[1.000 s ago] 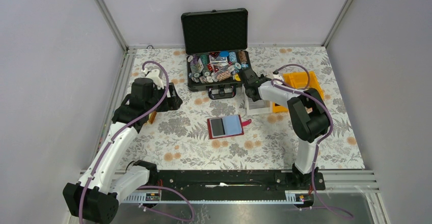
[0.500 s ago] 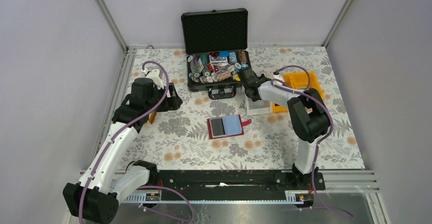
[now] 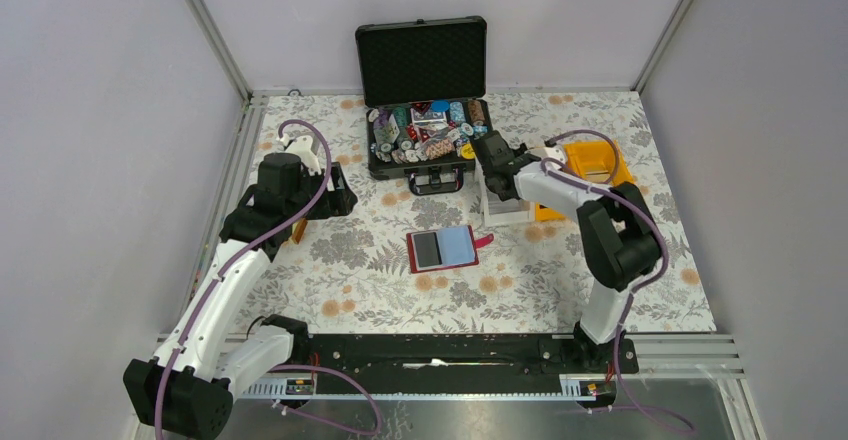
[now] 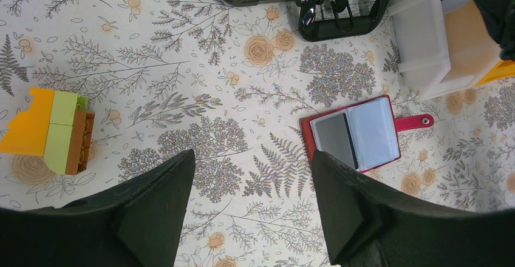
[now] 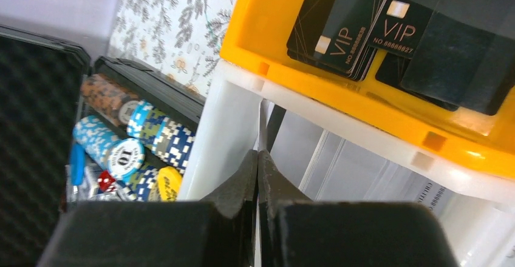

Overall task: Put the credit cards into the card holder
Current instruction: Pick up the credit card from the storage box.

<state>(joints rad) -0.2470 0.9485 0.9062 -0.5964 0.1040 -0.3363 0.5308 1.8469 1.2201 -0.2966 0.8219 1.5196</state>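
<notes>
Outward and toward the near edge goes the right arm's elbow since the earlier frames, uncovering more of the yellow bin (image 3: pixel 590 160). The right pincer (image 3: pixel 493 152) keeps its place at the far end of the white bin (image 3: pixel 505 210), just beside the black case (image 3: pixel 425 60). My reading is that the arm is re-angling the wrist over the bins, not carrying anything away yet.

From the right wrist, that pincer's fingers are pressed together against the white bin's wall. A thin dark sliver rises from the tips; whether it is a card seen edge-on I cannot tell. Black VIP cards (image 5: pixel 364 30) lie stacked in the yellow bin above, and poker chips (image 5: pixel 121 152) fill the case to the left.

The card holder (image 3: pixel 443 249) lies opened flat on the counter (image 3: pixel 350 280) between the arms, well apart from both pincers, snap tab pointing right. A pale blue card (image 3: pixel 458 246) shows in its right half.

The left pincer (image 4: pixel 252 164) hangs spread and empty over the counter's left side, its arm bent and reaching for nothing.
</notes>
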